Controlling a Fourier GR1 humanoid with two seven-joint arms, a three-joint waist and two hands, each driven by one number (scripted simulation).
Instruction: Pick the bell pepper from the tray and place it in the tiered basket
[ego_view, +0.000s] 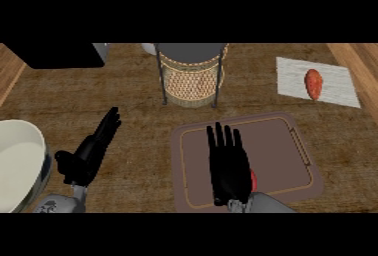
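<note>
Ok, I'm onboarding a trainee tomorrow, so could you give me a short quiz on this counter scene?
1. True or false: the bell pepper is already in the tiered basket.
2. The right hand is over the: A) tray B) white cloth C) tiered basket.
3. Fill in: the left hand, fingers straight, holds ___.

Key: 1 false, it shows red on the tray, at the right hand's edge. 2 A. 3 nothing.
</note>
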